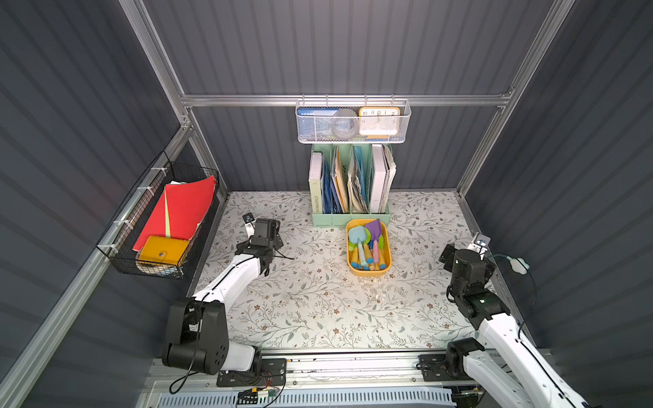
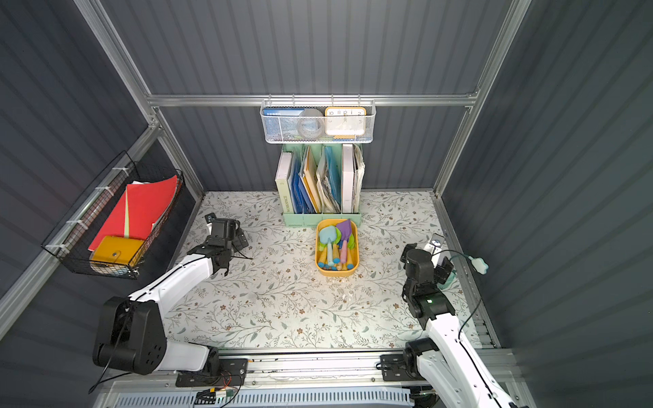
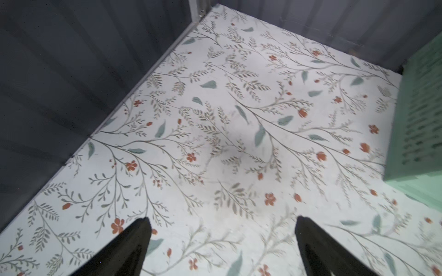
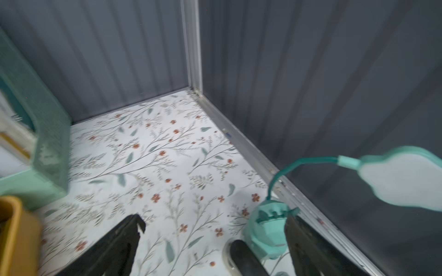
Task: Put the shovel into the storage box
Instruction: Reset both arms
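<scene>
Sitting on table [image 1: 318, 303], just in front of mint file rack [image 1: 348, 222]: storage box [image 1: 369, 272]. Inside: purple shovel [image 1: 373, 229], other toy tools [image 1: 358, 235]. Rack: books, folders upright. White mesh basket [image 1: 353, 138]: clock [image 1: 378, 120]. Black wire basket [image 1: 152, 270]: red folders [image 1: 187, 208], yellow wallet [image 1: 164, 250]. Left end effector [image 3: 221, 222], right end effector [image 4: 214, 219]: spread wide, empty.

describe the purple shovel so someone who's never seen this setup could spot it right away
Find the mint-green file rack standing mid-way along the back wall. Right in front of it sits a shallow yellow storage box of toy tools. The purple shovel lies inside, blade toward the rack: the only purple, square-edged blade, beside a rounder blue scoop.
</scene>
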